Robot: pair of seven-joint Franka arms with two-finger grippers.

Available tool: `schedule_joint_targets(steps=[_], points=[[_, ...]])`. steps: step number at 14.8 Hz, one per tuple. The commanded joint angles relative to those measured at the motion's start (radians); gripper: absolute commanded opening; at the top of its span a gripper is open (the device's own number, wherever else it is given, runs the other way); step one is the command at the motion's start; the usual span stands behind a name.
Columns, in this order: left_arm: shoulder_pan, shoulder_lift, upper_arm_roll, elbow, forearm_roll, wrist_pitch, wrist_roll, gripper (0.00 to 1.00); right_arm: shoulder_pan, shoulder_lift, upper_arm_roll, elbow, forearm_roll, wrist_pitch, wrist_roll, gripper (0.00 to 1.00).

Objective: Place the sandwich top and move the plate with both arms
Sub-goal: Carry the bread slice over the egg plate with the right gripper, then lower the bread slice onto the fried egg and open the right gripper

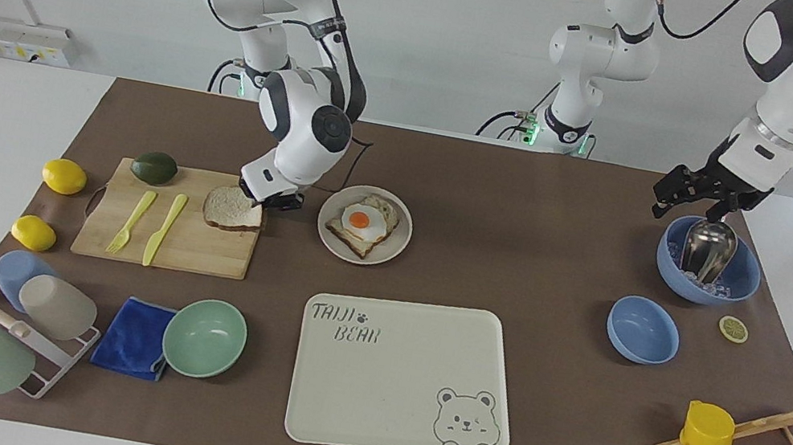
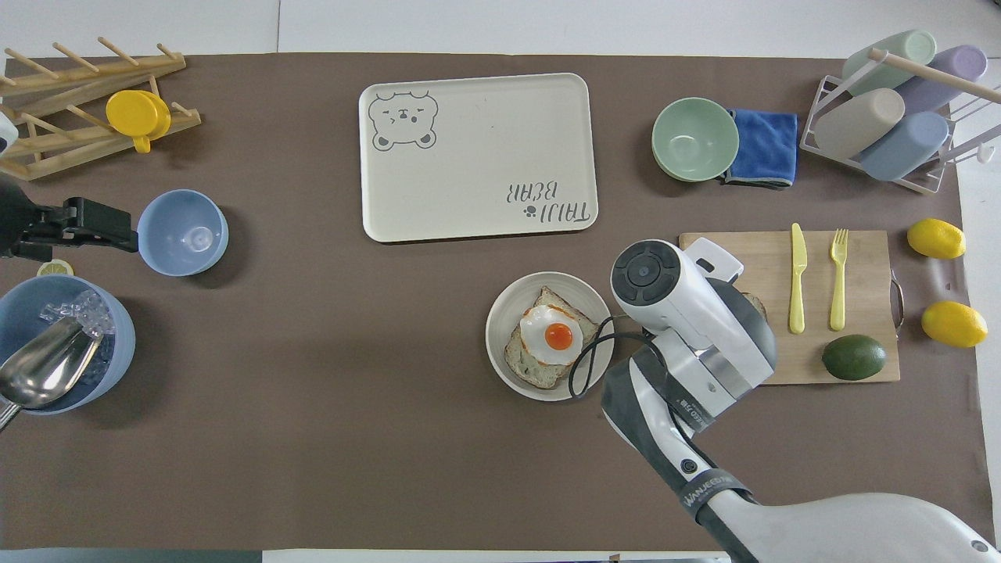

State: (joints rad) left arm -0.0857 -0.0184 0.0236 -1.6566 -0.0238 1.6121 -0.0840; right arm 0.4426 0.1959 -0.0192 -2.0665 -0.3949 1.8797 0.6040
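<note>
sandwich top [image 1: 232, 208] is pinched at its edge by the right claw [image 1: 268, 198] just above the cutting board [image 1: 189, 243], so pickup looks underway, next carrying it onto the egg toast [image 1: 361, 226] on the plate [image 1: 397, 243]; left claw [image 1: 683, 193] waits over the ice bowl [image 1: 740, 285].

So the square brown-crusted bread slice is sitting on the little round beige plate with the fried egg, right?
Not quite. In the facing view the square brown-crusted bread slice is on the wooden cutting board, at the right gripper. The little round beige plate holds only the fried-egg toast.
</note>
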Motion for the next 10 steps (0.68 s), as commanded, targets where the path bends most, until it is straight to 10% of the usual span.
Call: schedule_joint_targets(steps=[1, 4, 10], points=[[-0.002, -0.012, 0.003, -0.006, 0.013, -0.011, 0.001, 1.00, 0.011, 0.063, 0.074, 0.205, 0.005, -0.173, -0.013, 0.00], [-0.002, -0.012, 0.003, -0.008, 0.013, -0.011, 0.003, 1.00, 0.021, 0.102, 0.123, 0.336, 0.120, -0.228, 0.006, 0.00], [-0.002, -0.012, 0.003, -0.006, 0.013, -0.011, 0.003, 1.00, 0.110, 0.106, 0.139, 0.287, 0.189, -0.087, 0.157, 0.00]])
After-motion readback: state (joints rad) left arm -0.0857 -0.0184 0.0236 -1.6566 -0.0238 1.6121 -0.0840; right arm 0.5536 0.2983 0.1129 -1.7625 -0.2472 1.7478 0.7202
